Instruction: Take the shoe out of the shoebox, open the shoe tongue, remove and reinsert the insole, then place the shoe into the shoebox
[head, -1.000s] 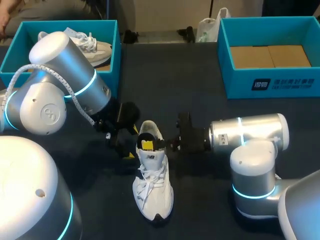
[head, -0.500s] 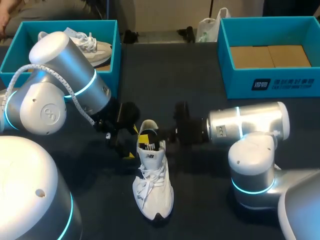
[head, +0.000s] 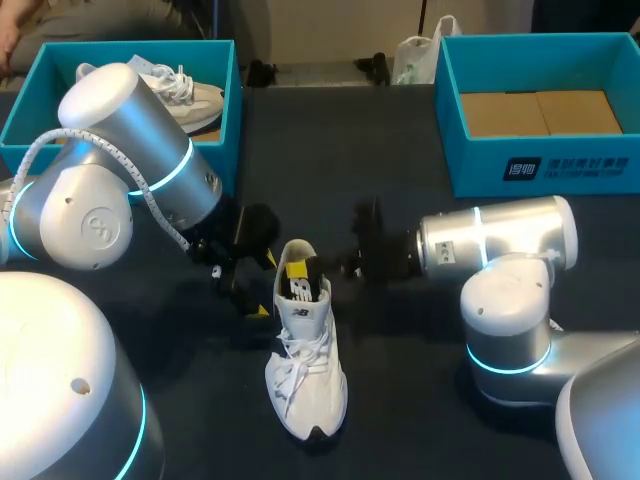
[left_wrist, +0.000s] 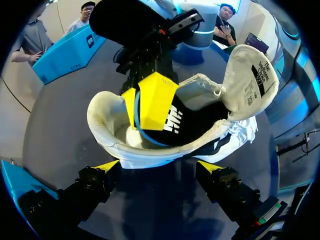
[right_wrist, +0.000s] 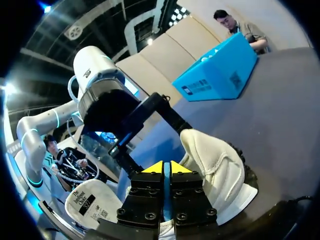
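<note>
A white shoe (head: 305, 380) lies in the middle of the table, toe toward me, its tongue (left_wrist: 250, 75) folded back. My right gripper (head: 298, 270) comes in from the right, over the shoe's opening. It is shut on the heel end of the black, blue-edged insole (left_wrist: 172, 122), which slants up out of the shoe. In the right wrist view its yellow tips (right_wrist: 164, 167) press together on the thin blue edge, beside the heel collar (right_wrist: 212, 165). My left gripper (head: 264, 285) stands open just left of the heel. Its fingers (left_wrist: 102, 170) are both left of the shoe (left_wrist: 150, 155), without touching it.
A blue shoebox (head: 20, 130) at the back left holds another white shoe (head: 190, 95). A second blue shoebox (head: 540, 165) with a bare cardboard floor stands at the back right. Dark tabletop (head: 330, 170) lies between them.
My right gripper opened and shut again inside the shoe's opening, shifting slightly toward the heel. The insole's end now stands higher above the collar. The left arm has not moved.
</note>
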